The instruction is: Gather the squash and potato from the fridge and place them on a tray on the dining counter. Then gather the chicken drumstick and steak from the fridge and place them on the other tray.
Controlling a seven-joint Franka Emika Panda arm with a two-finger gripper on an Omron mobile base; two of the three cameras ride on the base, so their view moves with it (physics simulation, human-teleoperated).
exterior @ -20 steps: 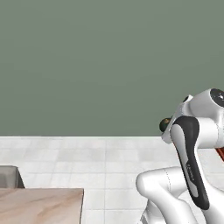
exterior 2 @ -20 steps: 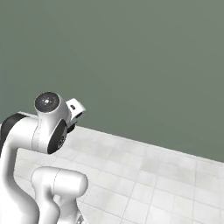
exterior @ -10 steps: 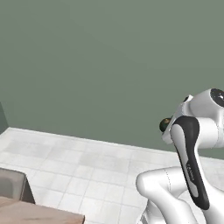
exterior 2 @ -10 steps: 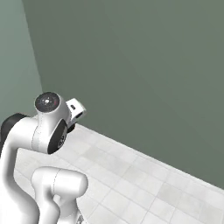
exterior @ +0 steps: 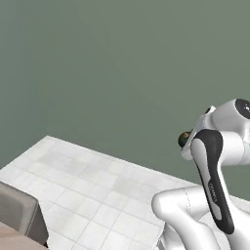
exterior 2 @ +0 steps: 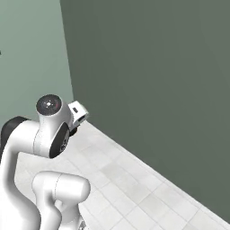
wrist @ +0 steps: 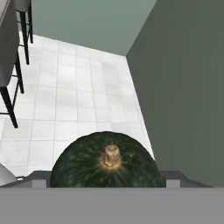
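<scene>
Scene: a rendered kitchen; a white robot arm on a driving base faces a plain grey-green wall (exterior: 112, 68) and a pale tiled floor (exterior: 93, 190).
Squash: a dark green, ribbed round squash (wrist: 105, 162) with a tan stem stub sits at the bottom of the hand view, stem pointing at the camera. In the left base view a small dark green lump (exterior: 184, 139) peeks out beside the arm's wrist.
Gripper: the gripper (wrist: 105, 177) stands spread wide, and the squash fills the space between the jaws, so the gripper appears to be clamped on the squash at nearly its full spread. The fingertips themselves show on either side of the squash.
Why held this way: the arm is folded close to its body, with the hand tucked up high. That likely keeps the load steady and clear of furniture while the base drives.
Bench: a beige edge (exterior: 12, 239) shows at the lower left corner of the left base view, with a grey stool seat (exterior: 19, 215) just beside it; this may be the dining counter.
Stools: dark stool legs (wrist: 15, 65) stand on the floor at the upper left of the hand view.
Task stage: judging from this, the squash is in transit toward a tray; no tray can be seen here.
</scene>
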